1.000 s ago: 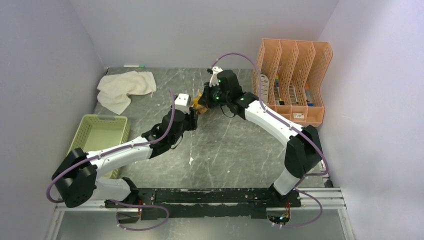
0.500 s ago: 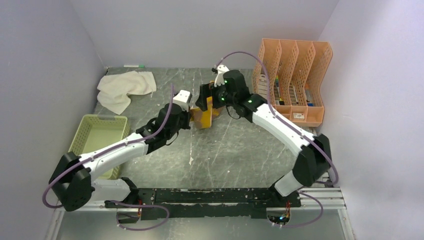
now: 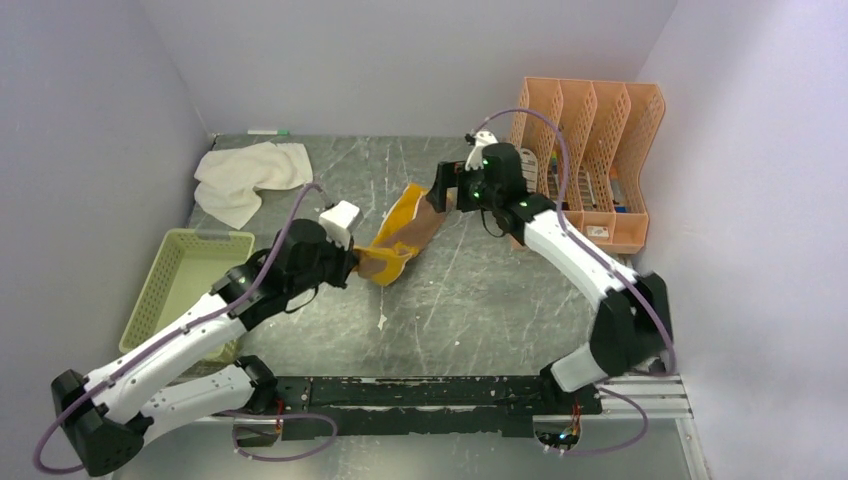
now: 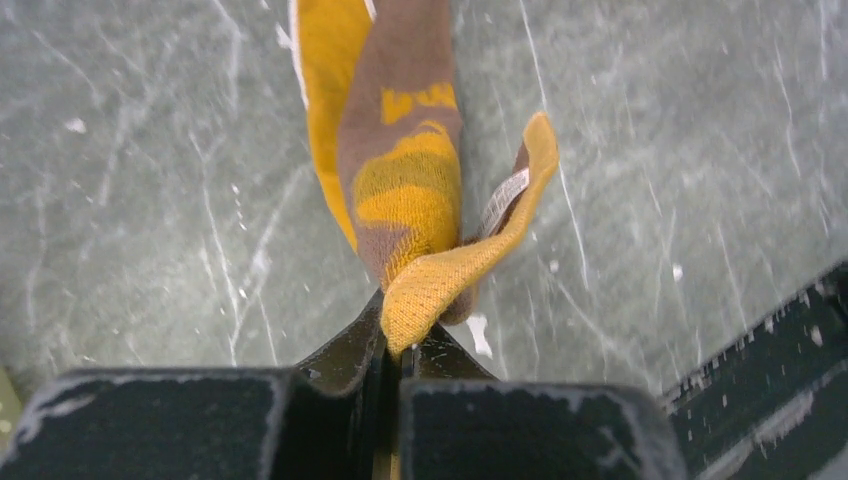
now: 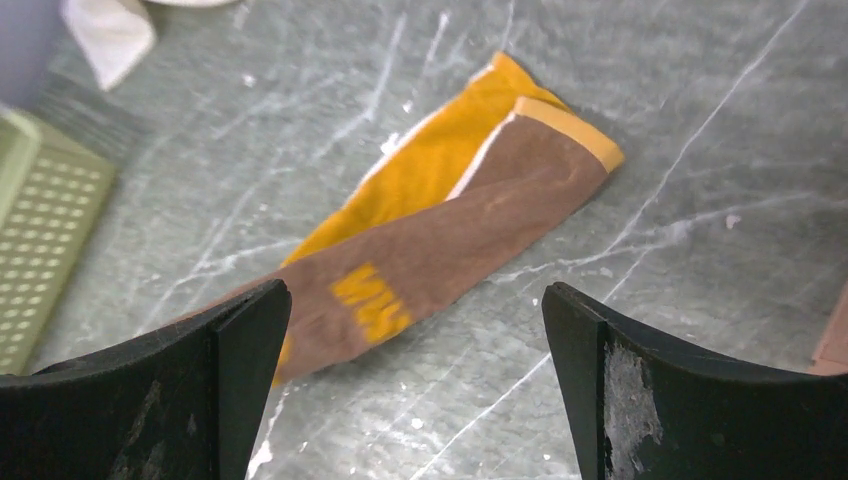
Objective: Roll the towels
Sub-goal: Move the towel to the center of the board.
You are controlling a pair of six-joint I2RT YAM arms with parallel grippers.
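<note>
- Table (image 3: 470,300), grey and scratched: is carrying everything listed below.
- Orange rack (image 3: 585,130), slotted: is standing at the far right edge, taking no part in the task.
- Green basket (image 3: 205,236), mesh-walled: is sitting at the left edge, beside the left arm.
- Cream towel (image 3: 250,178): is lying crumpled in the far left corner, well apart from both arms, unrolled and untouched.
- Brown towel (image 3: 405,235), yellow-edged: is stretching across the middle of the table as a long folded strip. Its far end is resting flat, and its near end is bunching up at the left arm (no roll is showing anywhere along it).
- Left gripper (image 4: 395,340): is pinching the near corner of the brown towel, jaws pressed together on the cloth.
- Right gripper (image 5: 415,330): is hovering above the strip's far end with jaws spread wide, holding nothing.
- Progress, as judged: neither towel is rolled, so the whole job is waiting to be done. The brown one is looking closer to a start.
</note>
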